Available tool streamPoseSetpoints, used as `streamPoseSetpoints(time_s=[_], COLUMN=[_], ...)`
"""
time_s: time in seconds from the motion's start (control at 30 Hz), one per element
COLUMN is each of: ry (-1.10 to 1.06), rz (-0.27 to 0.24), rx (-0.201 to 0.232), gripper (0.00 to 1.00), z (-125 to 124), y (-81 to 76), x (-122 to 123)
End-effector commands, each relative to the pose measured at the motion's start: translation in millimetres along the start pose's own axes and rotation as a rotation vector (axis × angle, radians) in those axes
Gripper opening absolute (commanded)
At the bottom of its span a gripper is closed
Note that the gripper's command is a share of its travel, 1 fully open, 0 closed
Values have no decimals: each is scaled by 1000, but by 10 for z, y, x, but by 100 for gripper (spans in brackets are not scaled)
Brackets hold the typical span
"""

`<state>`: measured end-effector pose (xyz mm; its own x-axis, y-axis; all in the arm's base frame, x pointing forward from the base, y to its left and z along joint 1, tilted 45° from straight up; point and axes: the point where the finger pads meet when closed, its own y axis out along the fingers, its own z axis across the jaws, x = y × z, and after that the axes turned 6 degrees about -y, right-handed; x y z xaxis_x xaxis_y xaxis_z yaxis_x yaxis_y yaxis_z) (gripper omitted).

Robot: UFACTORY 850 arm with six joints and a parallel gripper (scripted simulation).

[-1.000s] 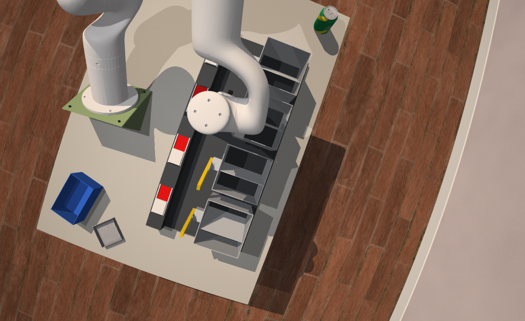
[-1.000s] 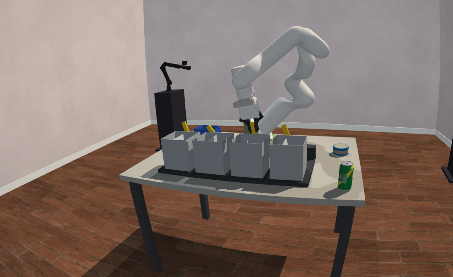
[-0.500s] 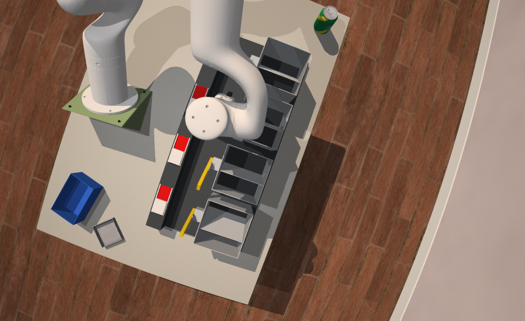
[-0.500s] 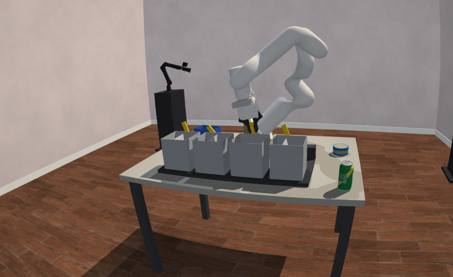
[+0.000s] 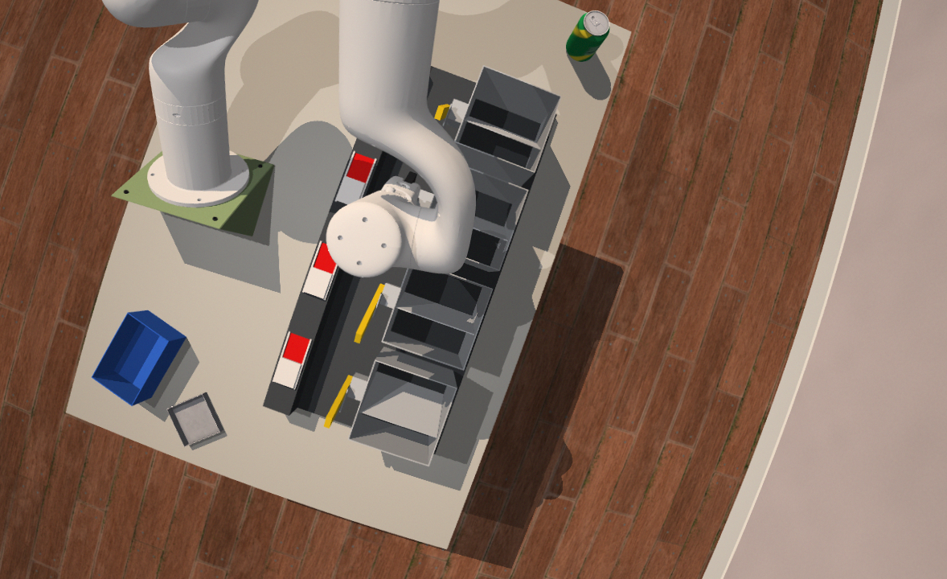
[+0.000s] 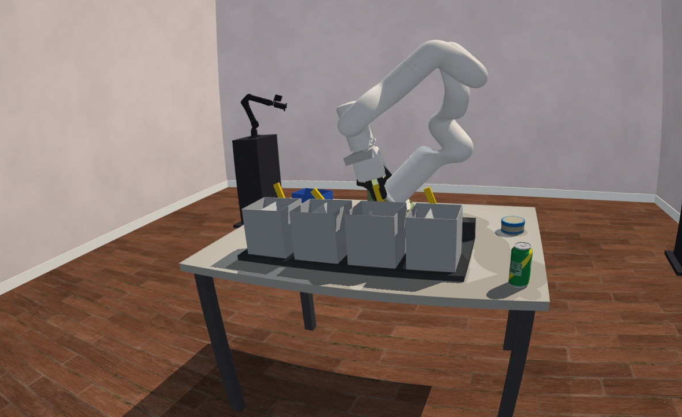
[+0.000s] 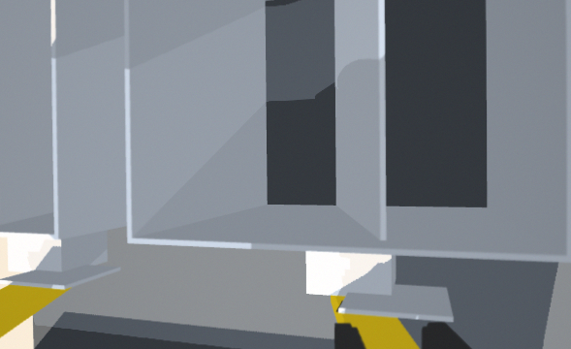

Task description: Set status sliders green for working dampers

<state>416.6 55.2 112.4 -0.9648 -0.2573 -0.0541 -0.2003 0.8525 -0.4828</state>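
Four grey duct dampers stand in a row on a dark base (image 5: 391,288). My gripper (image 7: 392,336) is shut on the yellow lever (image 7: 377,327) of the second damper (image 5: 487,223) from the can end; it also shows in the side view (image 6: 377,190). In the wrist view this damper (image 7: 348,126) fills the frame and its blade (image 7: 360,121) stands edge-on. Three status sliders show red (image 5: 362,166) (image 5: 324,257) (image 5: 295,347), each with its pale cover beside it. The fourth slider is hidden behind my arm. The other levers (image 5: 370,313) (image 5: 338,400) (image 5: 441,111) stand free.
A green can (image 5: 587,35) stands at the table's far corner. A blue bin (image 5: 138,356) and a small grey tray (image 5: 195,419) sit at the other end. A blue and white tin (image 6: 512,224) sits near the can. My arm's base (image 5: 192,183) is beside the sliders.
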Motion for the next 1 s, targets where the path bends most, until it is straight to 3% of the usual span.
streamPoseSetpoints(time_s=[0.0, 0.97], ry=[-1, -1], rz=[4, 27], rx=[-30, -253], gripper=[19, 19], z=[32, 252], y=[-7, 25], x=[-3, 21])
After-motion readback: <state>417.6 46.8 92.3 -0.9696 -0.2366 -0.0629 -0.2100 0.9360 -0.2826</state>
